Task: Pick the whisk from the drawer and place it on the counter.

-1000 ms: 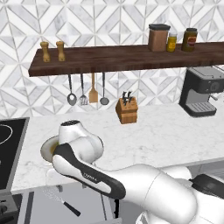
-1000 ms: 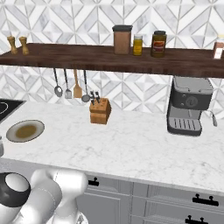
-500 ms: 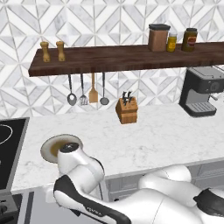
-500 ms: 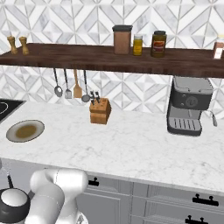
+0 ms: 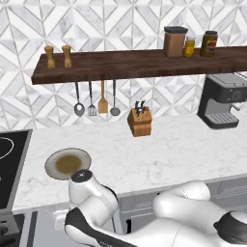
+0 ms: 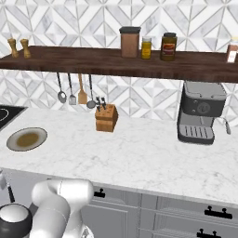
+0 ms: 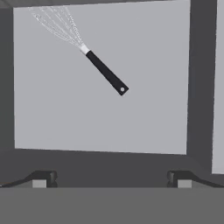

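In the hand view the whisk [image 7: 104, 71] lies flat on the pale floor of the drawer [image 7: 109, 127]. Its black handle points toward the middle and its thin wire head [image 7: 57, 21] reaches the upper left corner. My gripper [image 7: 111, 180] is open and hovers above the drawer, well apart from the whisk, with nothing between its fingertips [image 7: 43, 179]. The white marble counter [image 5: 169, 149] runs across both base views, above the open drawer [image 5: 46, 229]. My arm bends down over the drawer and hides the hand there.
On the counter stand a plate [image 5: 67, 163], a wooden knife block [image 5: 140, 121] and a coffee machine [image 5: 224, 101]. Ladles and a spatula [image 5: 102, 99] hang under the dark shelf [image 5: 135, 65]. A black cooktop [image 5: 9, 164] sits at the left. Grey cabinet doors [image 6: 186, 214] line the front.
My arm has folded lower in front of the counter, its elbow sinking toward the drawer. The things on the counter have not moved.
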Available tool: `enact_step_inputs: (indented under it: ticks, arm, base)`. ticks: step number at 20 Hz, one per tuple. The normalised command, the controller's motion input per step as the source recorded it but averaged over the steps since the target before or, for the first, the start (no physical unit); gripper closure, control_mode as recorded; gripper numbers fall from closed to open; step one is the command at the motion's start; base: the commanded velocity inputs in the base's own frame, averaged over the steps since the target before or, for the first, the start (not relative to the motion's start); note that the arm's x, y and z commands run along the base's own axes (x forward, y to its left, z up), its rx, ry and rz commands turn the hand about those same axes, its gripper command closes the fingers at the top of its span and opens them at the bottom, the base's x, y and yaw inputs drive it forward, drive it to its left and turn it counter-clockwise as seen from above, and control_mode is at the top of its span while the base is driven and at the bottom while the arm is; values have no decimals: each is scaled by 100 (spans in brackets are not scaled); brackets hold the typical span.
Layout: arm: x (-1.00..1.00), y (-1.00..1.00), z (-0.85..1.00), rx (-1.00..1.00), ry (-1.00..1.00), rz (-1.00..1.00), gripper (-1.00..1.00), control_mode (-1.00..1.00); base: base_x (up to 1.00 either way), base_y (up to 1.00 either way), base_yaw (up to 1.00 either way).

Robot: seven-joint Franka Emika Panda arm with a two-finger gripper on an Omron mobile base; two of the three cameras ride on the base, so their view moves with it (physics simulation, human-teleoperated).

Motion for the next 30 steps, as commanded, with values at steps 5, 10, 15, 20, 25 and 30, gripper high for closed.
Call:
enact_step_inputs:
  ticks: [5, 10, 15, 20, 25, 30]
  arm:
    - [1, 4, -35, 0, 0, -1, -100, -100]
    - [-21, 2, -36, 0, 2, 0, -100, -100]
    - [-51, 0, -38, 0, 0, 0, -100, -100]
    - [-59, 0, -13, 0, 0, 0, -100, -100]
    - [-51, 0, 0, 0, 0, 0, -100, -100]
    - [-56, 2, 0, 0, 0, 0, -100, -100]
  base:
    - [0, 0, 0]
    - [0, 0, 0]
    - [0, 0, 0]
    - [0, 0, 0]
    - [0, 0, 0]
    - [0, 0, 0]
